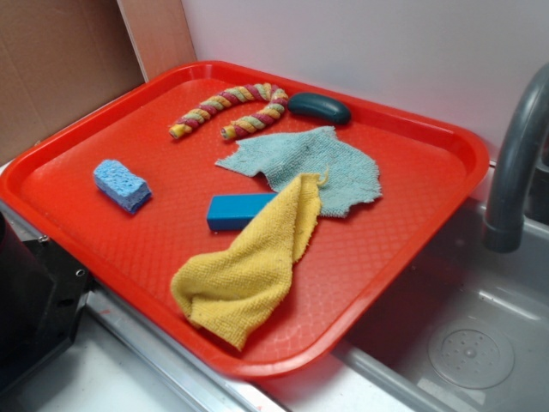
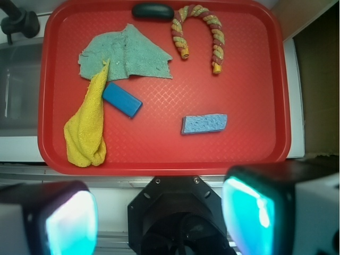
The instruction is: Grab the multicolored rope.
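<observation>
The multicolored rope (image 2: 201, 32) lies bent in an arch at the red tray's (image 2: 255, 138) far edge, beside a dark green soap bar (image 2: 153, 11); the hand (image 2: 159, 215) hovers apart, empty, well short of it.

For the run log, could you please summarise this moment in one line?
phase: pre-reach | gripper: open, off tray | multicolored rope: untouched, curved

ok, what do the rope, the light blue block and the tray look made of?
Multicolored rope: twisted fabric cord, matte, fuzzy strands in yellow, pink-red and green. Light blue block: likely a cellulose sponge, with a porous, pitted surface. Red tray: hard plastic, slight sheen, moulded diamond texture.
</observation>
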Available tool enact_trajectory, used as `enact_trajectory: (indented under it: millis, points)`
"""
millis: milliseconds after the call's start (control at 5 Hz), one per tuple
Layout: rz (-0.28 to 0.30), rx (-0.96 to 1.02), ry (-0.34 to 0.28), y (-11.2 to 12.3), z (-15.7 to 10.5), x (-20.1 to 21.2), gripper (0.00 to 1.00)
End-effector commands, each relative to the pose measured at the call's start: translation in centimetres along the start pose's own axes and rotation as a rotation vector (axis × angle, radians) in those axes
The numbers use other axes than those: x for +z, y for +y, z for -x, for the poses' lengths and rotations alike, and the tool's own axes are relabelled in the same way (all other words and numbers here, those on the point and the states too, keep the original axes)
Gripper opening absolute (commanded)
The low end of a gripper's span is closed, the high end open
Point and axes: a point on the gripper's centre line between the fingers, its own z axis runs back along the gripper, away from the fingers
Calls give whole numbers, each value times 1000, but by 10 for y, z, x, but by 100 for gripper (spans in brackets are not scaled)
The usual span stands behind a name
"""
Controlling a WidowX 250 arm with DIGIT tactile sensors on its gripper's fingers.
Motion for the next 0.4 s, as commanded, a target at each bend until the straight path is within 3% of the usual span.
enact_trajectory:
  millis: [0, 200]
  points:
    - [0, 0, 0, 0, 0, 0, 100]
    - [4, 69, -19, 41, -37, -45, 100]
